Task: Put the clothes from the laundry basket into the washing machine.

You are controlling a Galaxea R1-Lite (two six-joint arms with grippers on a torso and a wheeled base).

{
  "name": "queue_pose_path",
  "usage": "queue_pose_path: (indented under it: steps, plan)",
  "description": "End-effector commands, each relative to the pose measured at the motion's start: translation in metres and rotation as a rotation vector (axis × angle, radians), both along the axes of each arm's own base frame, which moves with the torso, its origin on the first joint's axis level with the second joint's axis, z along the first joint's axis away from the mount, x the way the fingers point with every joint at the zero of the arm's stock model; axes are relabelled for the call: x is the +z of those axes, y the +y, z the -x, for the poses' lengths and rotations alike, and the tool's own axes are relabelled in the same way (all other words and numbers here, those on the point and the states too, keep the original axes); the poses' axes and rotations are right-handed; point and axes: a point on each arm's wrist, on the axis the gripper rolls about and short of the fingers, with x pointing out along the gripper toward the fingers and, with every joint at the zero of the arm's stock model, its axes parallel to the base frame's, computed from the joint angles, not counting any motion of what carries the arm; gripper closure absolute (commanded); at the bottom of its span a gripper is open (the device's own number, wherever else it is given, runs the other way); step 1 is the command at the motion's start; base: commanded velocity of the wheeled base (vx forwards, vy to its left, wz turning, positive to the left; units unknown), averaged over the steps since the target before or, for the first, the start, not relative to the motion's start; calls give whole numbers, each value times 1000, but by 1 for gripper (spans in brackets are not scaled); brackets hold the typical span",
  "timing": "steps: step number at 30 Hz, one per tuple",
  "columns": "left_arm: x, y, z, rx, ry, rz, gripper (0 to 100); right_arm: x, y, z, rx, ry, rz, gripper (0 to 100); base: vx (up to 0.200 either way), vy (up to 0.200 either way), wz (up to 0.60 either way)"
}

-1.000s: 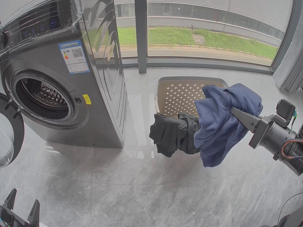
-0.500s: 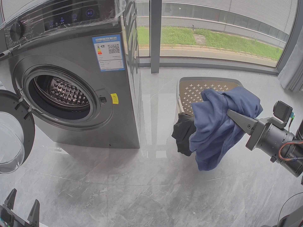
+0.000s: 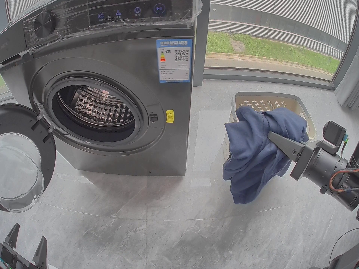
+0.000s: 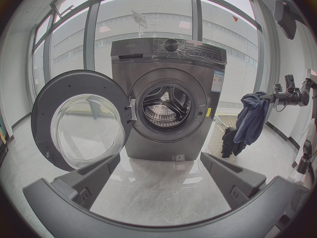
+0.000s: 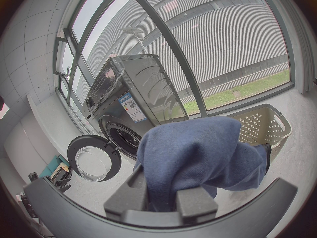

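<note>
The grey washing machine (image 3: pixel 112 75) stands at the left with its round door (image 3: pixel 22 161) swung open and the drum (image 3: pixel 95 111) showing. At the right, my right gripper (image 3: pixel 272 136) is shut on a blue garment (image 3: pixel 258 150), which hangs above the floor in front of the beige laundry basket (image 3: pixel 275 97). In the right wrist view the blue garment (image 5: pixel 194 149) is bunched between the fingers (image 5: pixel 125 195). A black garment (image 4: pixel 229 142) hangs over the basket's near side. My left gripper (image 3: pixel 29 233) sits low at the near left, open and holding nothing.
Grey tiled floor (image 3: pixel 149 213) stretches between the machine and the basket. A large window (image 3: pixel 276 27) runs behind, with a pillar (image 3: pixel 202 34) beside the machine. The open door (image 4: pixel 79 119) juts out to the machine's left.
The head camera has swung left, so the machine and basket sit further right in the picture. The right gripper still holds the blue garment, which now covers the black one.
</note>
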Motion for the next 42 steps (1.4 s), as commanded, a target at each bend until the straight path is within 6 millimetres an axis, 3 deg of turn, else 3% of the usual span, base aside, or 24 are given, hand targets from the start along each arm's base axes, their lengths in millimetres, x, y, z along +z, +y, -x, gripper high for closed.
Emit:
queue_pose_path:
  steps: [1, 13, 22, 42]
  plan:
    - [-5, 0, 0, -1, 2, 0, 0, 0, 0, 0, 0, 1, 1, 100, 0, 0, 0]
    - [-5, 0, 0, 2, 4, 0, 0, -2, 0, 0, -3, 7, 6, 100, -200, 0, 0]
    - [-5, 0, 0, 0, 2, 0, 0, -3, 0, -1, -3, 11, 10, 100, 0, 0, 0]
    - [-5, 0, 0, 0, 2, 0, 0, -6, 1, -1, -2, 18, 16, 100, 0, 200, 0]
